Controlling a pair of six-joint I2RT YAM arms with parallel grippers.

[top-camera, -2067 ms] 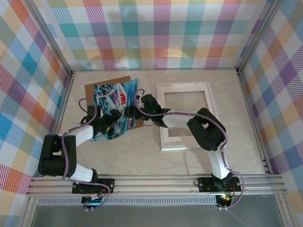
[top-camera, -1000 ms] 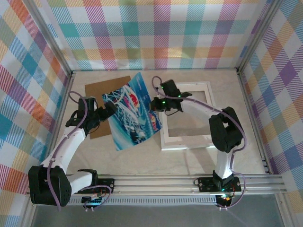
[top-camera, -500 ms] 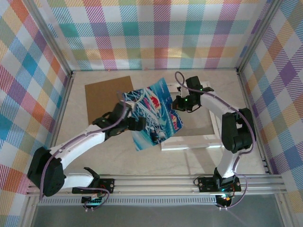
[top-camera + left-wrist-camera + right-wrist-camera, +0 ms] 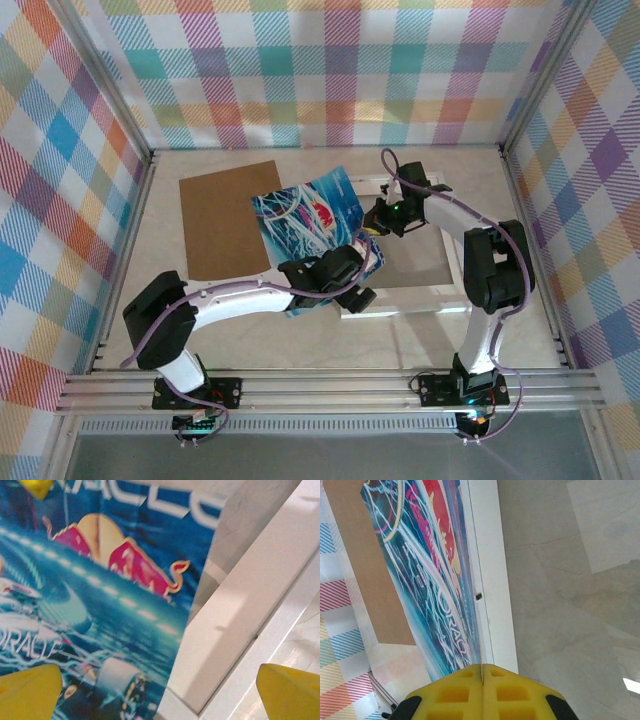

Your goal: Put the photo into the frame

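The photo (image 4: 305, 215), blue and teal with white streaks and a red emblem, hangs tilted over the left side of the white frame (image 4: 400, 301). My right gripper (image 4: 378, 222) is shut on the photo's right edge. In the right wrist view the yellow pads (image 4: 465, 692) meet on that edge, with the photo (image 4: 427, 570) next to the frame's white border (image 4: 490, 580). My left gripper (image 4: 355, 280) is at the photo's lower corner, by the frame's lower left corner. In the left wrist view its gripper (image 4: 160, 695) is open over the photo (image 4: 100, 580) and the frame border (image 4: 240, 605).
A plain brown backing board (image 4: 225, 220) lies flat at the back left, partly under the photo, and it shows in the right wrist view as the board (image 4: 355, 555). Plaid walls close in the back and both sides. The arm rail runs along the near edge.
My right arm carried the photo from over the brown board rightward to the frame. In the last half second my left gripper slid right to the photo's lower corner; the right barely moved.
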